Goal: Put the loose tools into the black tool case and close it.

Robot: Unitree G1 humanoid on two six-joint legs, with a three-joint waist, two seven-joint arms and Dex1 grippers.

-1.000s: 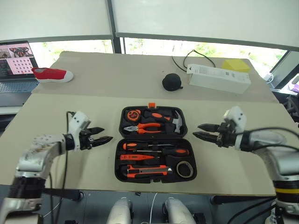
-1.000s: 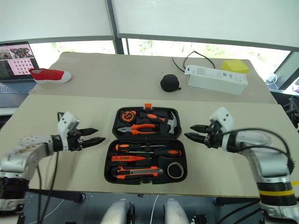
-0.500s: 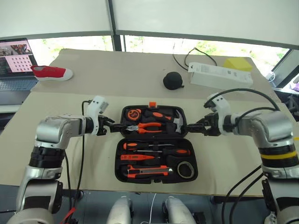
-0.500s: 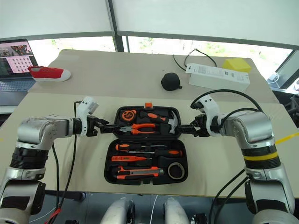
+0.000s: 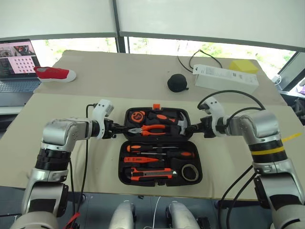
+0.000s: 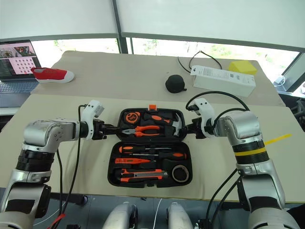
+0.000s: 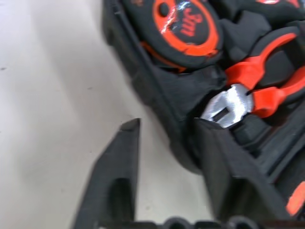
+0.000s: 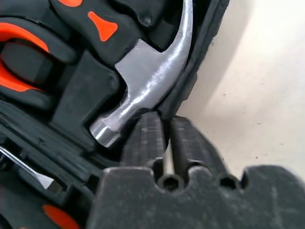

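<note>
The black tool case [image 5: 120, 162] lies open on the table. Its near half holds two orange-and-black screwdrivers [image 5: 143, 148], the orange tester [image 5: 138, 160], the utility knife [image 5: 150, 175] and the black tape roll [image 5: 190, 171]. Tape measure [image 5: 137, 116], pliers [image 5: 152, 130] and hammer [image 5: 176, 121] sit in the far half. My left gripper [image 5: 120, 130] is at that half's left rim, open, one finger on the table side and one over the rim [image 7: 183, 143]. My right gripper [image 5: 190, 128] is shut, tips against the right rim [image 8: 200, 62] beside the hammer head [image 8: 143, 90].
Behind the case are a small black round lump [image 5: 177, 82] and a white box [image 5: 226, 76] with a black cable and a yellow block [image 5: 243, 66]. A red shoe [image 5: 55, 74] and a laptop [image 5: 16, 62] are at the far left.
Both arms have swung inward from the table's sides to the far half of the case. The right gripper has shut, and the left gripper's jaws have narrowed around the rim.
</note>
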